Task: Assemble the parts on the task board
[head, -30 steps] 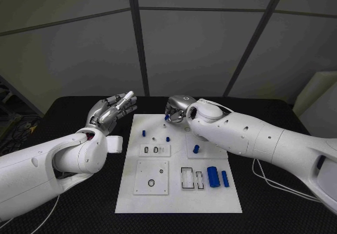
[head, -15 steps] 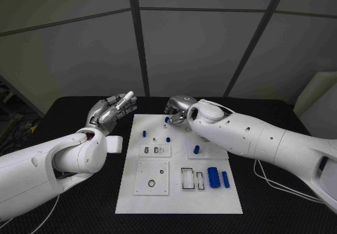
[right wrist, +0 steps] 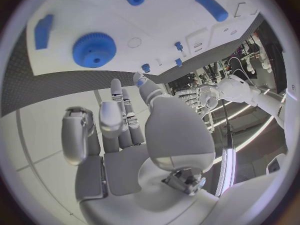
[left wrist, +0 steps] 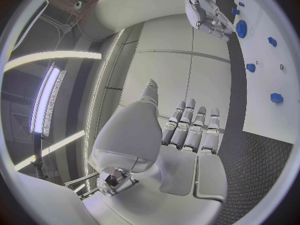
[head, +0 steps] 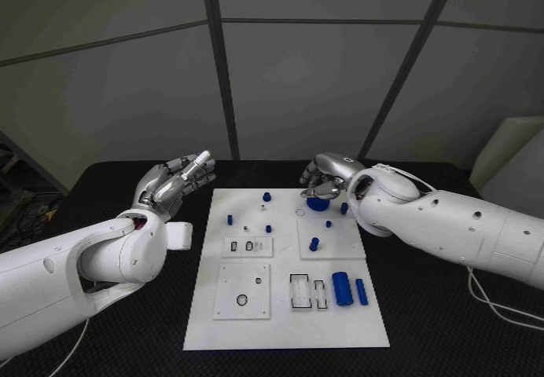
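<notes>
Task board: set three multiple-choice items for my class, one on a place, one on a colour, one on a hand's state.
1. Where does the gear lie?
A. On the board's far end, by the right hand
B. On the black table
C. On the board's near edge

2. What colour is the big cylinder?
A. Red
B. Blue
C. Green

3. How is the left hand?
A. Holding a part
B. Pressing on the board
C. Raised, fingers apart, holding nothing

Answers: 1 A, the gear sits on the white plate just below the right hand's fingers. 2 B, it is blue like the other parts. 3 C, the left wrist view shows a bare palm and straight fingers.
</notes>
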